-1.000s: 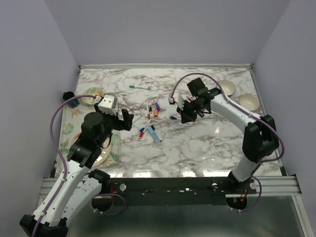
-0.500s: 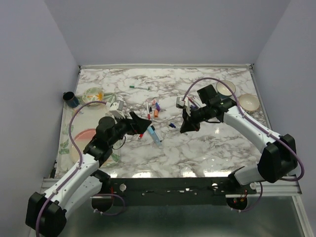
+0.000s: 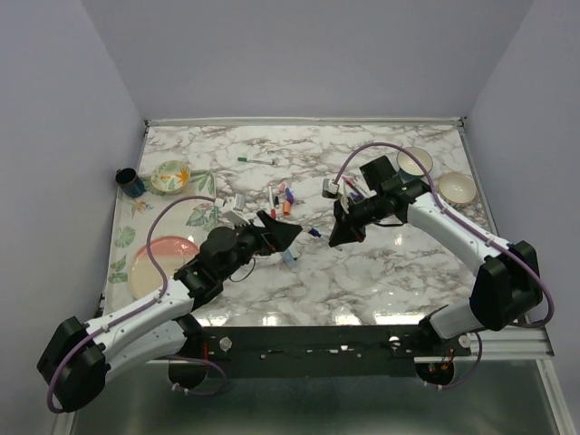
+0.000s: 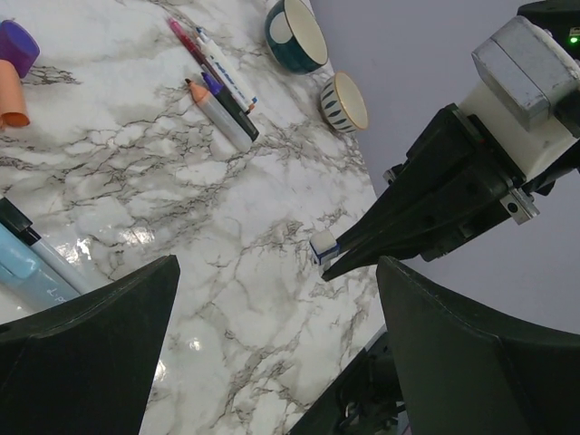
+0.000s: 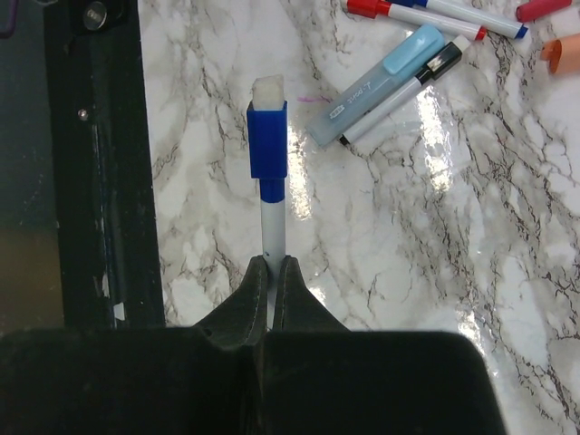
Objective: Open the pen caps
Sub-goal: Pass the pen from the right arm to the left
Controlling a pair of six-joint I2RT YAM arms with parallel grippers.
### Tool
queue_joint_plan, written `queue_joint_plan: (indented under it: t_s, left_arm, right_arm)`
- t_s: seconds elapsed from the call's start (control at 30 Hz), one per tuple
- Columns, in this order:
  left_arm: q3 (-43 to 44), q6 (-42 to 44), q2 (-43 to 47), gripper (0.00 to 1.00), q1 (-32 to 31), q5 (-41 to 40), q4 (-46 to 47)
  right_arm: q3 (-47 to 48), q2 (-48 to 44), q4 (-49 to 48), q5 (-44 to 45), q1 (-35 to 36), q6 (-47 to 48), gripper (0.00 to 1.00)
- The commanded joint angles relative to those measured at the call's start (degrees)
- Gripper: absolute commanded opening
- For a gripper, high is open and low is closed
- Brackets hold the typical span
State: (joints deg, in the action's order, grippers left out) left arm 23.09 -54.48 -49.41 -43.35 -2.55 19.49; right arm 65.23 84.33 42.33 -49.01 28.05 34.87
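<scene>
Bench (image 3: 390,272): marbled, loose pens (image 3: 279,201) clustered mid-way
My left gripper (image 3: 288,234): jaws spread wide, grasping nothing, facing my right
My right gripper (image 5: 272,272): clenched on a white pen (image 5: 272,231)
Blue pen cap (image 5: 269,136): on that pen's free end, pointing toward my left gripper

Glossy marble-look table (image 5: 390,299), matt black fingers (image 5: 256,294)
</scene>
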Motion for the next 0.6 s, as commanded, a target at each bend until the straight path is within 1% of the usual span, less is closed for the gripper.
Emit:
queue_joint_plan:
  t_s: [0.0,0.07,0.2,0.57]
  left_arm:
    - [1.9,-3.3,-2.3,0.99,-3.0,-9.0,1.6]
    - [2.6,-4.2,-3.6,0.99,-4.0,-11.0,0.9]
    - [3.0,-5.4,-5.4,0.99,-5.2,-12.5,1.6]
    - [5.3,-5.2,-9.1,0.99,-6.8,-13.9,3.5]
  right_arm:
    - [0.6,0.7,1.0,-1.6,-0.2,-0.4,0.01]
    - [0.6,0.7,1.0,-1.3,-0.2,-0.4,0.01]
    - [0.6,1.0,0.8,-0.8,-0.2,-0.6,0.01]
    - [0.7,2.0,0.8,-0.3,-0.2,-0.6,0.01]
